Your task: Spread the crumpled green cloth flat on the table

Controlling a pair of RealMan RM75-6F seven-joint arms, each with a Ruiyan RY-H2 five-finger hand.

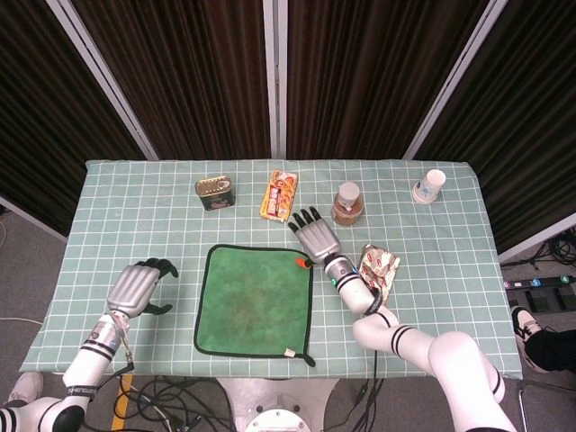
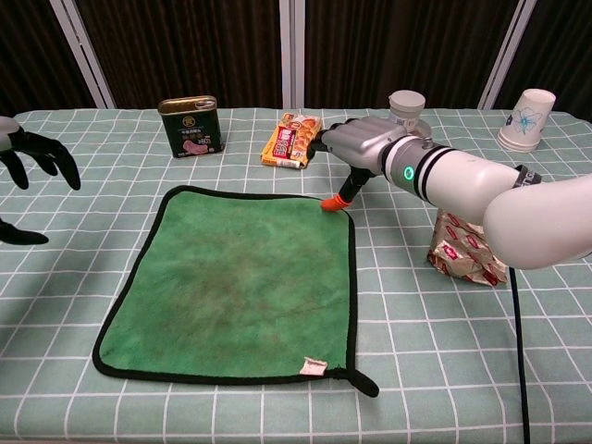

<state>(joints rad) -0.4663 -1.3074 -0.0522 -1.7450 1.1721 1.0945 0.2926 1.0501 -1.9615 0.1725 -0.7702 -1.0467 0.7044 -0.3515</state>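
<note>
Two views help me here. From the head view, the green cloth [image 1: 256, 300] lies flat on the table [image 1: 162, 211], my right hand [image 1: 317, 239] by its far right corner, fingers spread. Both views show an orange fingertip [image 2: 330, 203] touching that corner. My left hand [image 1: 137, 288] hangs empty, fingers curled apart.

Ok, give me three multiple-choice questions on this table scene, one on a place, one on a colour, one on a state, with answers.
1. Where is the paper cup?
A. far right corner
B. on the cloth
C. beside the tin

2. What colour is the cloth's edging?
A. white
B. black
C. red

3. How does the green cloth lie?
A. crumpled
B. folded in half
C. spread flat

Answers: 1 A, it stands near the table's far right corner. 2 B, a black border rings it. 3 C, it lies open, the right hand touching its far right corner.
</note>
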